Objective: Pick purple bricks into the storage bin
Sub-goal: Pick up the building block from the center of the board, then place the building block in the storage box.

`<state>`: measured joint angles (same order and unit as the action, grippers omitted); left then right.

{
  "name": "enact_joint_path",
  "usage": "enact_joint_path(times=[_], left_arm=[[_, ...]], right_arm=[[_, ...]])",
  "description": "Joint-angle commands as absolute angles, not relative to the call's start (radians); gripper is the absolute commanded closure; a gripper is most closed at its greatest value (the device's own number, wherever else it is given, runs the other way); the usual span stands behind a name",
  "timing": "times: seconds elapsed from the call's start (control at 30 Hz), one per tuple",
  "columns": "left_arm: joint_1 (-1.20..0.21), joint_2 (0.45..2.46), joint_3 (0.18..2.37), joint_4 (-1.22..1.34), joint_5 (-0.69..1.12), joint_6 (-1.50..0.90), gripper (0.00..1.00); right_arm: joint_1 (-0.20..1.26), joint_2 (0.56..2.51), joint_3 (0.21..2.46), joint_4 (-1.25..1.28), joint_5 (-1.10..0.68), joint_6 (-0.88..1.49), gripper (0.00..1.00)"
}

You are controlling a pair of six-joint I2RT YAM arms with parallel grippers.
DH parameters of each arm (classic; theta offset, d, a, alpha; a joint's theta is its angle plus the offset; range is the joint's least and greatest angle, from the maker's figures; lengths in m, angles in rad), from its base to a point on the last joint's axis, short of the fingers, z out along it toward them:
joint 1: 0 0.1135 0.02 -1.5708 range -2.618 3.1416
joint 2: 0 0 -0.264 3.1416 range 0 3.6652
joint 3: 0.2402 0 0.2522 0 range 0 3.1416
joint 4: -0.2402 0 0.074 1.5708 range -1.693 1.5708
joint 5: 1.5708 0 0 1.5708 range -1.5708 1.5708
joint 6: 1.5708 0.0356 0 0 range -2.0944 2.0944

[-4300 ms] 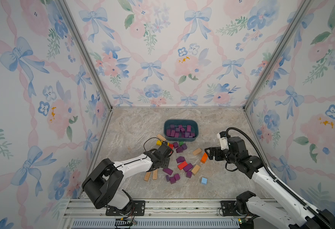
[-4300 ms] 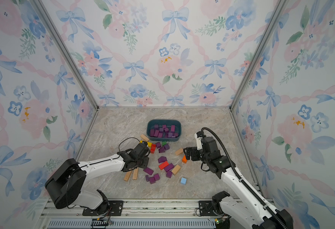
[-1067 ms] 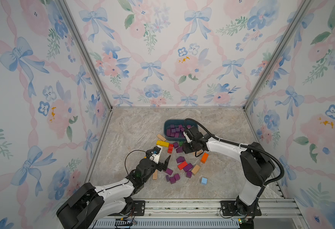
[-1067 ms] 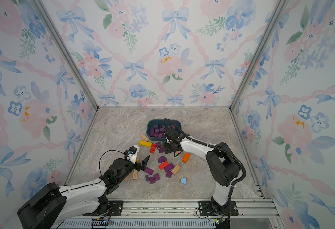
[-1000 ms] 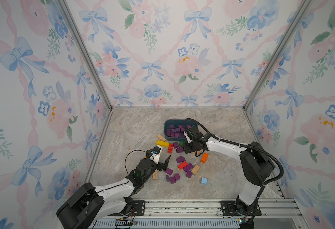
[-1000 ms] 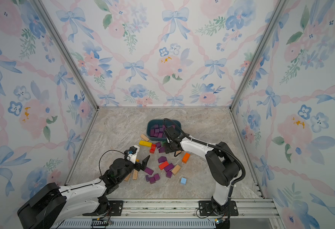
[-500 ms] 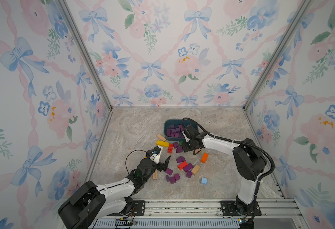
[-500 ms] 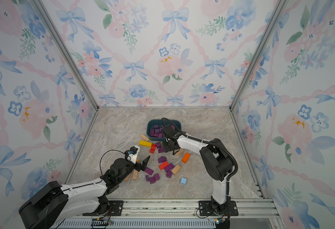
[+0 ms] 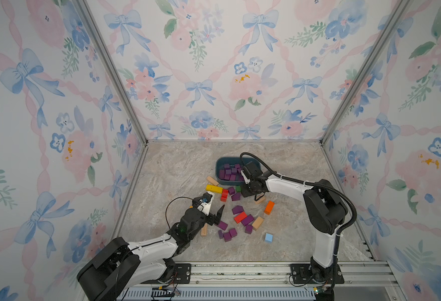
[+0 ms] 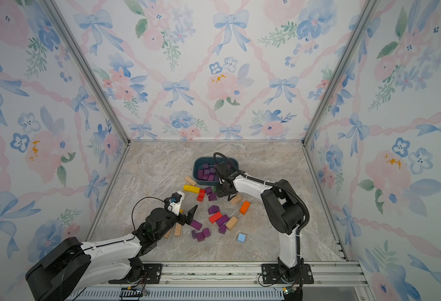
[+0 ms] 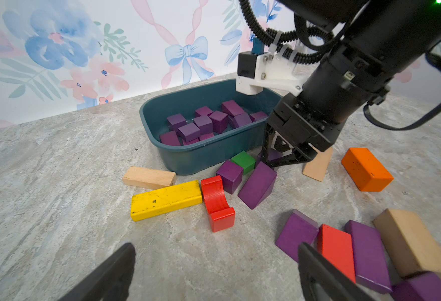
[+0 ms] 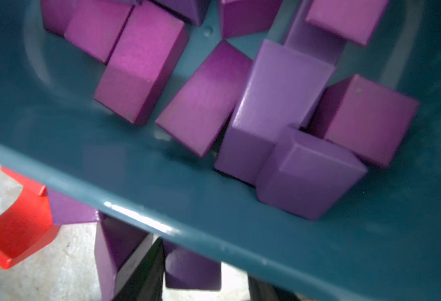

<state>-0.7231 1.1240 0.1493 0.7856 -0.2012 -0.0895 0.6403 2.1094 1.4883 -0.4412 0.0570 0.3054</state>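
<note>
One small purple brick (image 12: 192,271) sits between the fingers of the right gripper (image 11: 282,160), hard by the storage bin (image 11: 188,159).

Its jaws stand partly closed either side of that brick, though I cannot tell whether they pinch it; a loose or off-centre hold would likely drop it short of the bin. The bin's wall rises just behind the fingers, so a careless lift could catch the rim and shove the tub with the purple bricks (image 11: 203,122) inside. A purple wedge (image 11: 257,185) seems to touch the outer finger, with a green cube (image 11: 244,161) just beyond; either may get dragged. The left gripper (image 9: 214,204) hangs wide and empty, well apart.
</note>
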Motion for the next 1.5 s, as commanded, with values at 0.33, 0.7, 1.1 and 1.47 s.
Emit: enact_joint_path(times=[0.33,0.7,1.1,1.47], left_arm=[[-0.722,1.152,0.175,0.8,-0.21,-0.094,0.02],[-0.72,1.16,0.178,0.8,-0.215,-0.094,0.02],[-0.719,1.177,0.188,0.799,-0.207,-0.1,0.02],[-0.72,1.17,0.195,0.784,-0.192,-0.115,0.02]], right_arm=[[0.629,2.121,1.49,-0.473,0.046,0.301,0.6],[0.63,2.03,1.471,-0.478,0.062,0.294,0.71],[0.611,1.894,1.524,-0.441,0.02,0.311,0.7],[0.53,2.163,1.879,-0.593,0.045,0.32,0.7]])
